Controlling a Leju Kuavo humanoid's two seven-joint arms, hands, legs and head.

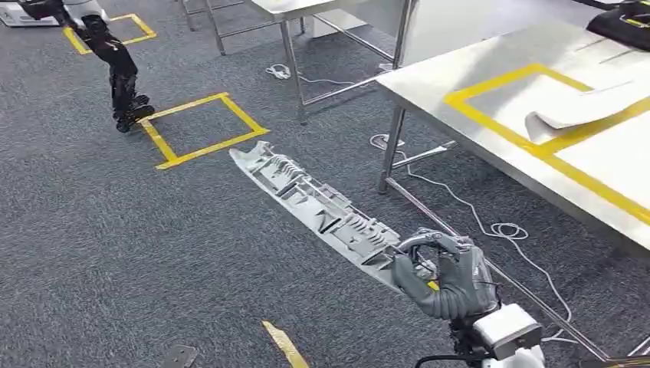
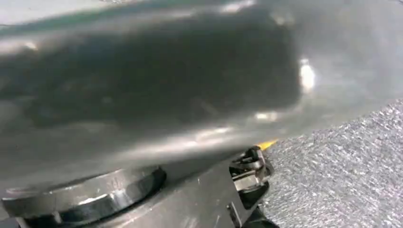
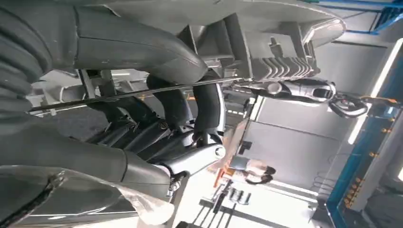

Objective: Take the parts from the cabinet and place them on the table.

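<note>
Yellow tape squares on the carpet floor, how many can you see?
2. One yellow tape square lies on the grey carpet beside another robot's feet; another sits farther back, partly behind that robot's leg. More may lie outside the picture.

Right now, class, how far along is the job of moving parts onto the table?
Done: one pale part already lies on the table, across the yellow tape. In hand: the right hand grips a long grey ribbed part above the carpet. Left: setting this part on the table. The left hand hangs free.
</note>
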